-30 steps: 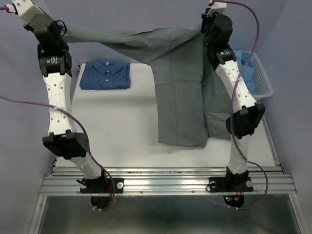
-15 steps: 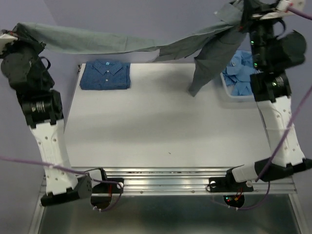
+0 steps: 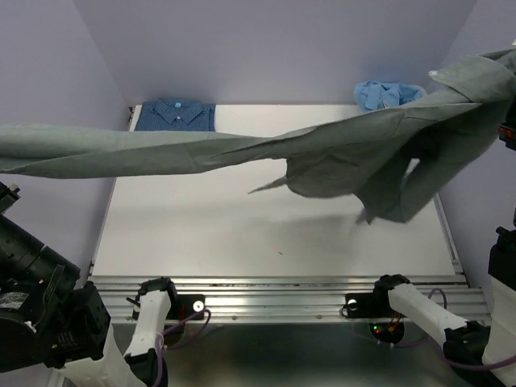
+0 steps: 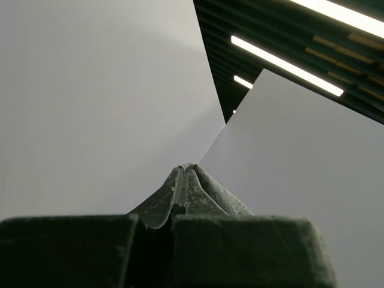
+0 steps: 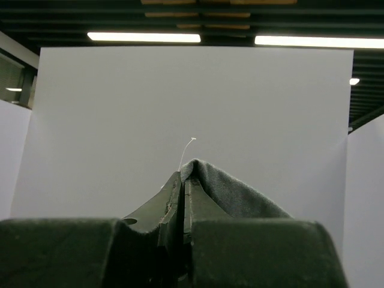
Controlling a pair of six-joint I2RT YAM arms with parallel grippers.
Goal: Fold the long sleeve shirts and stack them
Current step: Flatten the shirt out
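Grey cloth fills the overhead view: the grey shirt [image 3: 339, 153] hangs high above the table [image 3: 201, 226], stretched long between the two arms. One sleeve runs off the left side of that view, and the body and collar are bunched at the right. Holding it spread and clear of the surface looks like a way to open and flatten it before it is laid down for folding.

The left gripper [image 4: 183, 174] is pinched fully together. Little cloth shows at its tips, but the taut sleeve leads toward it, so I judge that it grips the sleeve end. The right gripper [image 5: 183, 177] is likewise closed, with a fold of grey fabric nipped at its fingertips and a loose thread [image 5: 187, 150] standing up. Both wrist cameras look upward.

The left arm [image 3: 32, 306] and right arm [image 3: 419, 310] lean back and outward, so only their bases at the near edge, their links and parts of their wrists show.

A folded dark blue shirt [image 3: 173, 114] lies at the far left corner. The light blue shirts [image 3: 385, 93] are heaped near the far right corner.
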